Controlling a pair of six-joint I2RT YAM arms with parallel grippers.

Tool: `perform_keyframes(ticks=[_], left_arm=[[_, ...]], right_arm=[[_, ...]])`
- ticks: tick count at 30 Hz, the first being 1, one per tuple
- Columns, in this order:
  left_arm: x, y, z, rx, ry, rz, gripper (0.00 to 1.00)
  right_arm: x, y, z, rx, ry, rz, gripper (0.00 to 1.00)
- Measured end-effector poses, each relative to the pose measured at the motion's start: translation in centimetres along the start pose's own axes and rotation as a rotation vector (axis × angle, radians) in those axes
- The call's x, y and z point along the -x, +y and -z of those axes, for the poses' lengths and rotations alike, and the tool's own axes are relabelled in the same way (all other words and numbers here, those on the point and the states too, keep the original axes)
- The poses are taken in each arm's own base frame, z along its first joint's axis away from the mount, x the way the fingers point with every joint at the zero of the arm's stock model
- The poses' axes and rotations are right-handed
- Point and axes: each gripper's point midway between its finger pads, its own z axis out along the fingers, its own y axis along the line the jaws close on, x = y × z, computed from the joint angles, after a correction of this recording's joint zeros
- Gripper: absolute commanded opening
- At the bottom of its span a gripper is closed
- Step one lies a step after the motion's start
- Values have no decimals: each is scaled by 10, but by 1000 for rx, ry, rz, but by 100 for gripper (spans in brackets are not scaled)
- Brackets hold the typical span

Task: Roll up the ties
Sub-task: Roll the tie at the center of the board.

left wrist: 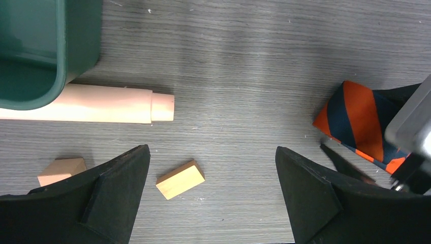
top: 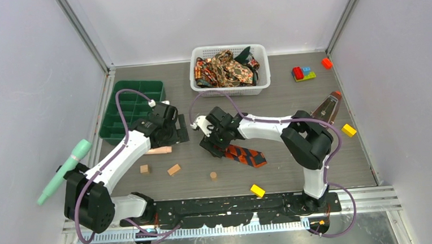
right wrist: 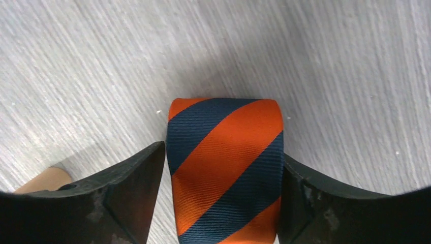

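An orange-and-navy striped tie lies on the table in front of the arms. My right gripper is down on its left end. In the right wrist view its folded end sits between the jaws, and both black fingers flank its edges. My left gripper hovers to the left, wide open over bare table, with that tie's end at its right. More ties, paisley and dark, fill the white basket. A brown metronome shows behind the right elbow.
A green compartment tray stands at the back left, with a pale wooden cylinder against it. Small wooden blocks lie near the left gripper. Yellow blocks, coloured bricks and a mint-green tool sit around the edges.
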Motion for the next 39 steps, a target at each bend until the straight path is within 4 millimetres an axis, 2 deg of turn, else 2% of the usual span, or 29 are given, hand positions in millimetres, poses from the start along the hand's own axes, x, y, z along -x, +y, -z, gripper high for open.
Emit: perform_keyframes(ticks=[4, 9, 12, 18, 21, 23, 27, 30, 33, 36, 39], left_arm=[[2, 1, 0, -1, -3, 8, 97], [3, 1, -1, -1, -5, 14, 97], [5, -2, -1, -18, -8, 15, 96], [6, -22, -9, -102, 15, 10, 93], [6, -37, -13, -175, 30, 7, 93], [8, -48, -15, -227, 31, 7, 93], [5, -67, -19, -334, 39, 4, 92], [0, -78, -23, -397, 55, 5, 90], [-5, -89, -28, -448, 73, 15, 88], [-8, -93, -32, -474, 85, 20, 87], [-10, -96, -33, -495, 88, 31, 84]], right_arm=[[3, 11, 0, 8, -11, -9, 90], [6, 14, 10, 1, -21, -47, 92], [19, 13, 33, -30, -78, -79, 92], [56, 8, 98, -122, -316, -230, 92], [57, 1, 120, -187, -394, -401, 90], [51, -5, 127, -236, -422, -555, 85], [34, -7, 124, -264, -449, -847, 74], [11, -3, 110, -262, -439, -1018, 61], [-10, 2, 96, -265, -405, -1142, 55], [-13, 3, 91, -255, -410, -1203, 48], [-3, 2, 89, -232, -442, -1229, 43]])
